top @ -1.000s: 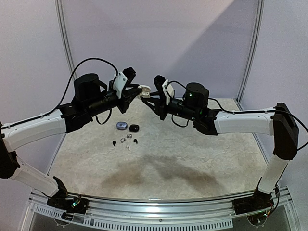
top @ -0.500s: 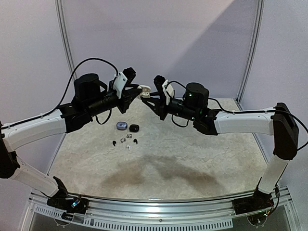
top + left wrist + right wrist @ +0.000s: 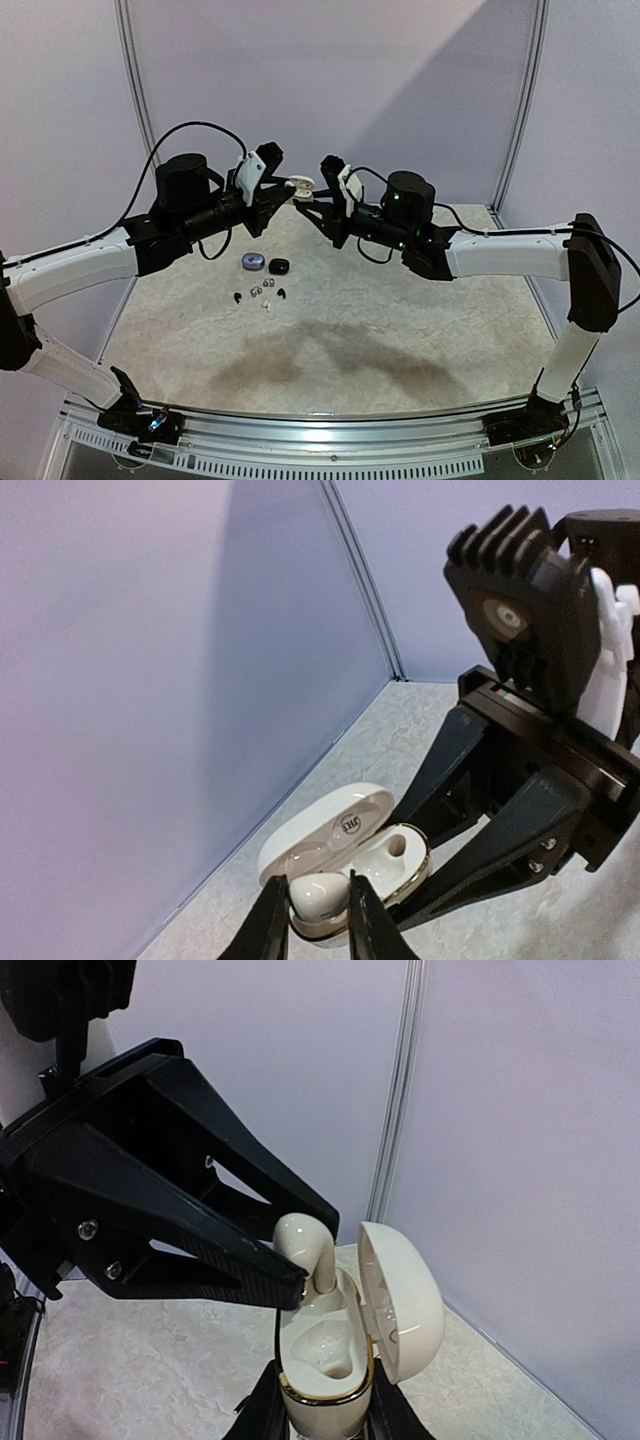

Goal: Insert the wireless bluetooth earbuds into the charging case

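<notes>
My right pincer (image 3: 322, 1415) clamps the open charging case (image 3: 318, 1372) by its base, held up in the air. The left pincer (image 3: 316, 895) is pinched on a white earbud (image 3: 303, 1245) standing in one socket; the other earbuds (image 3: 262, 293) lie on the surface (image 3: 400, 320) below

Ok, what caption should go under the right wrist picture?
Left gripper holds a white earbud at the open case gripped by the right gripper.

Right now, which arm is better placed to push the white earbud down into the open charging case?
Left. The left gripper pinches the white earbud, which stands at one socket of the open charging case. The right gripper clamps the case from below, so it should probably only hold it steady.
</notes>
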You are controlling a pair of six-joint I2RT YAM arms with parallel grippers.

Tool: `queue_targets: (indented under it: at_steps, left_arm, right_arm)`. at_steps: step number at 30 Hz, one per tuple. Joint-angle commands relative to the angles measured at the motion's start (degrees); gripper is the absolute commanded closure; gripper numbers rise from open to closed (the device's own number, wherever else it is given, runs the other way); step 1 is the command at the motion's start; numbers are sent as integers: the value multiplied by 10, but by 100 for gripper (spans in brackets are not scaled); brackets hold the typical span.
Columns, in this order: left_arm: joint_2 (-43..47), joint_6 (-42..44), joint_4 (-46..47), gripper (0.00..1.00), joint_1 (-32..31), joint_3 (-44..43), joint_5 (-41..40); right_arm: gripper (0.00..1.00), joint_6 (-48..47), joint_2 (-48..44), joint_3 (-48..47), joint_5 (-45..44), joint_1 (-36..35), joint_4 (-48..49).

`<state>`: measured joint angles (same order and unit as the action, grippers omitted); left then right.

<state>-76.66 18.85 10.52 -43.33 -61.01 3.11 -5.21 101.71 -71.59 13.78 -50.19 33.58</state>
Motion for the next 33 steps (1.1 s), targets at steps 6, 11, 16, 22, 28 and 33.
queue_targets:
  at_steps: [6, 11, 16, 22, 28, 33]
  left_arm:
    - [-27, -14, -31, 79, -4, -22, -11]
    - [-28, -44, -63, 79, -4, -37, -19]
    - [-29, -78, -97, 80, -4, -49, -29]
    - [-32, -108, -143, 80, -6, -64, -54]
    - [-35, -115, -147, 79, -9, -70, -54]
    - [-38, -118, -157, 74, -10, -74, -64]
  right_arm:
    - [100, 2, -22, -11, 8, -1, 11]
    - [100, 0, -22, -12, 2, -2, 7]
    - [100, 0, -22, -12, -7, -2, 6]
    - [100, 0, -20, -13, -6, -2, 6]
    - [100, 0, -20, -13, -3, -2, 6]
    - [100, 0, -19, -13, -1, -2, 4]
